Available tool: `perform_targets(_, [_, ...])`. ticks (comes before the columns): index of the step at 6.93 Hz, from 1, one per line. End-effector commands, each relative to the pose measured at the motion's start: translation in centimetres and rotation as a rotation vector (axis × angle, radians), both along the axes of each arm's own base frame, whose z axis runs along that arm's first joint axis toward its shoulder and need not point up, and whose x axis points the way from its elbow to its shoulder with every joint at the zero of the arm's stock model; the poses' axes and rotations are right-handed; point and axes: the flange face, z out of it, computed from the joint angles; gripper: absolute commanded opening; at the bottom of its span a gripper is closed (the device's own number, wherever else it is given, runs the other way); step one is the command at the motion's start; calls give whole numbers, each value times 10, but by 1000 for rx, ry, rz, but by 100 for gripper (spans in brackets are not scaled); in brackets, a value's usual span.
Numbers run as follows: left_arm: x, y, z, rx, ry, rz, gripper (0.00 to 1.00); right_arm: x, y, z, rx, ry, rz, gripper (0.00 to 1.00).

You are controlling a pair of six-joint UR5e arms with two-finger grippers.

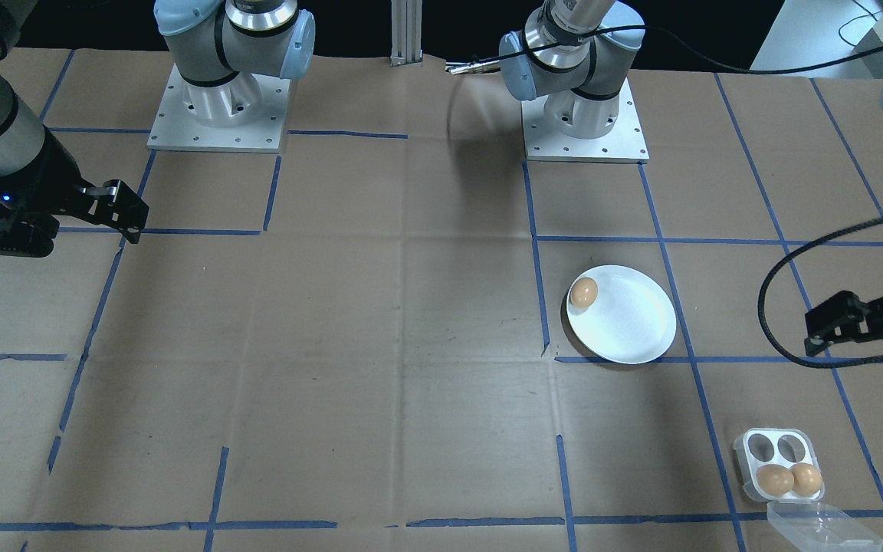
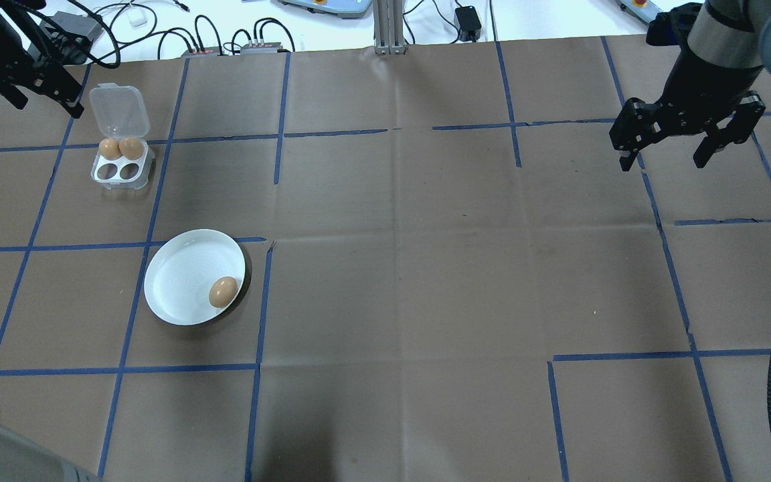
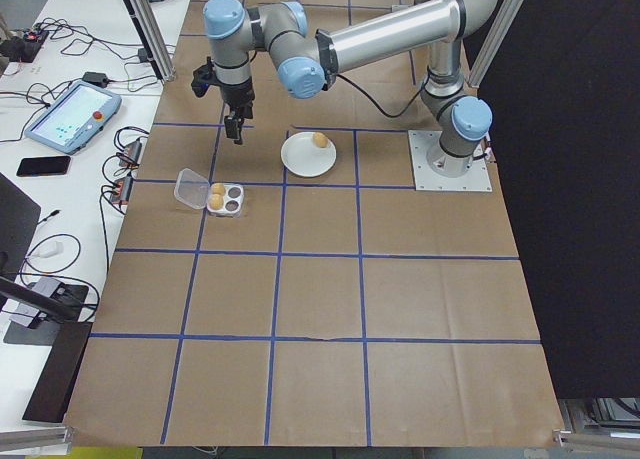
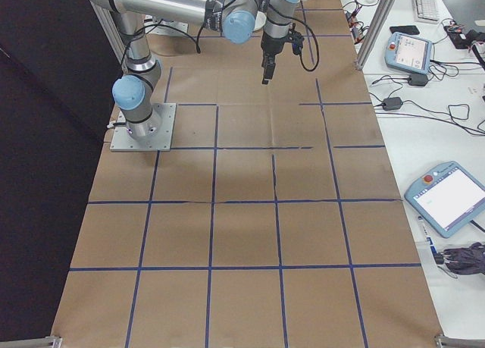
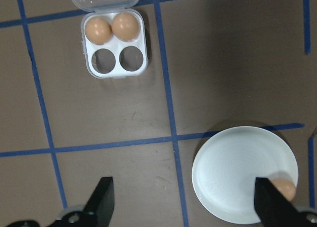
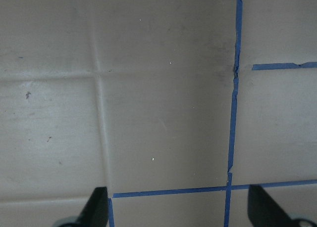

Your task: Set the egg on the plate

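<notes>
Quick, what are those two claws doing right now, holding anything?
Left gripper: open, holding nothing.
Right gripper: open, holding nothing.

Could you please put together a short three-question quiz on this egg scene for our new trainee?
1. How many eggs remain in the egg tray?
2. True or false: the left gripper holds an egg.
3. The egg on the plate lies on the white plate: A) at the centre, B) near the rim, C) hanging off the edge?

Key: 1) two; 2) false, it is open and empty; 3) B.
</notes>
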Motion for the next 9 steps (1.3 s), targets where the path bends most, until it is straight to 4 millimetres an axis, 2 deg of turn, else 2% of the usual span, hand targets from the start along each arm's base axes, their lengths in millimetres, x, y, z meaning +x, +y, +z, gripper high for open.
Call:
perform_targets(1, [35, -51, -23, 25, -59, -158, 100, 0, 0, 0, 0, 0, 0, 100])
perform_targets(3, [37, -58, -43, 71, -48, -384, 100, 0, 0, 0, -1, 0, 0, 100])
perform_targets(5, [37, -59, -52, 104, -37, -657, 100, 0, 0, 0, 0, 0, 0, 100])
perform_targets(7, [41, -67, -88, 148, -4, -896, 100, 0, 0, 0, 0, 0, 0, 100])
perform_targets(9, [55, -73, -123, 131, 70, -952, 100, 0, 0, 0, 0, 0, 0, 100])
